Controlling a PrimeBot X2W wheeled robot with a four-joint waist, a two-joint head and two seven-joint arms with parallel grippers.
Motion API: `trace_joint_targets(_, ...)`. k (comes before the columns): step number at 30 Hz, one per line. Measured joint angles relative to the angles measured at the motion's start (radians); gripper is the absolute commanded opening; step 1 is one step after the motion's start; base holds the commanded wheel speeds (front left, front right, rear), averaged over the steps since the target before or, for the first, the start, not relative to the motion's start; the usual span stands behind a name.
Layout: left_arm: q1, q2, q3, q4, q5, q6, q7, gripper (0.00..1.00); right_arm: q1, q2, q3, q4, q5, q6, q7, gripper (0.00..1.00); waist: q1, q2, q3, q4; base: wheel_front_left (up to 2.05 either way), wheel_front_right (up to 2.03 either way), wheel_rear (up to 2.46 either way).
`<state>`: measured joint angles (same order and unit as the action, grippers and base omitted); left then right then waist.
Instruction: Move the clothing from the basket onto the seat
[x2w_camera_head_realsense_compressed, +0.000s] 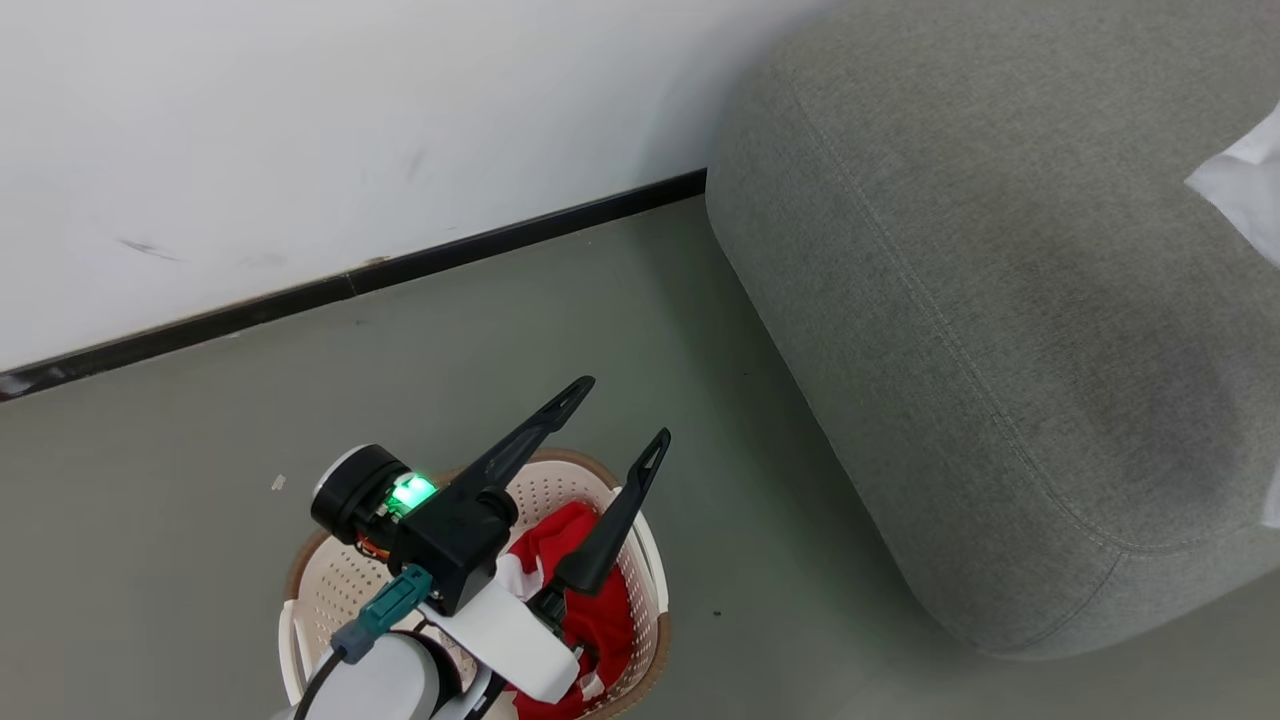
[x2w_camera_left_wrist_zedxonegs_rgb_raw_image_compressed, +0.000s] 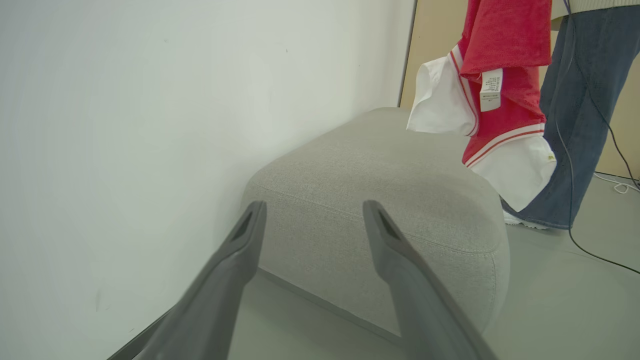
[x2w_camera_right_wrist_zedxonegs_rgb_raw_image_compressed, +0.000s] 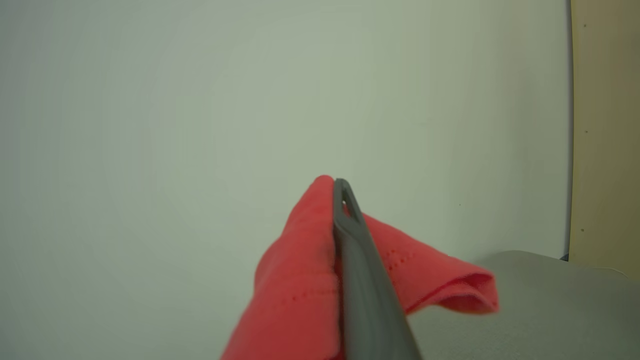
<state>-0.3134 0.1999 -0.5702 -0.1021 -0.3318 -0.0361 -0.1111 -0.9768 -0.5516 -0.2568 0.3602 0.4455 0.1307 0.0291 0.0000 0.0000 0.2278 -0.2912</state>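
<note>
- A soft red sportswear garment (x2w_camera_left_wrist_zedxonegs_rgb_raw_image_compressed: 500, 60) with white panels and a white label hangs over the large grey woven-fabric seat (x2w_camera_left_wrist_zedxonegs_rgb_raw_image_compressed: 380, 170). It is pinched between the clenched fingers of the right gripper (x2w_camera_right_wrist_zedxonegs_rgb_raw_image_compressed: 341, 200).
- More red clothing (x2w_camera_head_realsense_compressed: 600, 625) lies inside the cream-white perforated plastic basket (x2w_camera_head_realsense_compressed: 325, 585), which stands on the grey floor (x2w_camera_head_realsense_compressed: 200, 420) near the seat.
- The left gripper (x2w_camera_head_realsense_compressed: 623, 410) hovers over the basket, its fingers spread apart and empty.
- A white wall (x2w_camera_head_realsense_compressed: 300, 120) runs behind the seat, and a person's leg (x2w_camera_left_wrist_zedxonegs_rgb_raw_image_compressed: 575, 125) in blue jeans stands beyond it.
</note>
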Motion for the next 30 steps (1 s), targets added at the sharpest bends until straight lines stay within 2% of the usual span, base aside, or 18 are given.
trace_joint_targets(15, -0.034, 0.035, 0.007, -0.054, 0.017, 0.0, 0.05, 1.0, -0.046, -0.069, 0.018, 0.065, -0.016, 0.0, -0.078, 0.0, 0.0, 0.0, 0.092, 0.018, 0.0, 0.0, 0.0)
trace_joint_targets(18, -0.034, 0.042, 0.007, -0.059, 0.017, 0.0, 0.061, 1.0, -0.011, -0.051, 0.028, 0.083, -0.029, 0.0, -0.097, 0.0, 0.0, 0.0, 0.107, 0.018, 0.0, 0.0, 0.0)
trace_joint_targets(24, -0.045, 0.053, 0.011, -0.074, 0.019, 0.003, 0.081, 1.0, 0.104, -0.003, 0.034, 0.207, -0.034, 0.0, -0.136, 0.0, 0.0, 0.0, 0.138, 0.018, 0.0, 0.0, 0.0)
trace_joint_targets(30, -0.047, 0.064, 0.025, -0.088, 0.026, 0.012, 0.097, 1.0, 0.178, 0.072, 0.019, 0.289, -0.057, 0.0, -0.169, 0.0, 0.0, 0.0, 0.167, 0.02, 0.0, 0.0, 0.0)
